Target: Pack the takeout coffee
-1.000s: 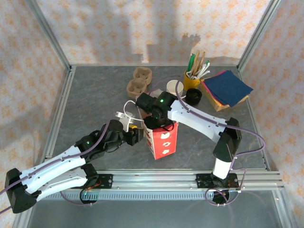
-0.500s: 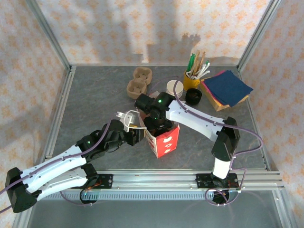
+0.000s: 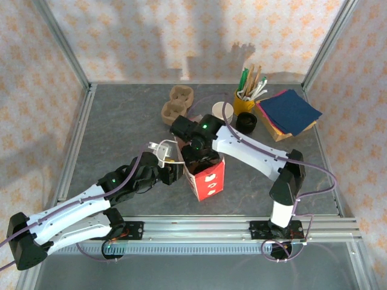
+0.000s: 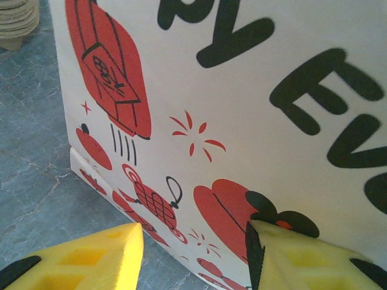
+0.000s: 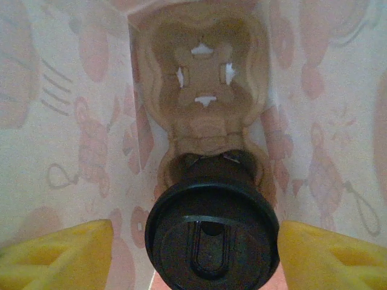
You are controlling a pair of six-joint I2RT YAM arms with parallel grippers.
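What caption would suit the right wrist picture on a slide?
Inside the printed bag, a black-lidded cup sits in a brown carrier, the open right tool poised over it.

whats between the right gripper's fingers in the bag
The black-lidded coffee cup, seated in a cardboard carrier; the right wrist view shows it between the yellow fingers.

A brown cardboard carrier point(image 3: 177, 103), a yellow cup of stirrers point(image 3: 245, 99) and stacked coloured napkins point(image 3: 289, 112) are set along the tabletop's point(image 3: 121, 133) far side.
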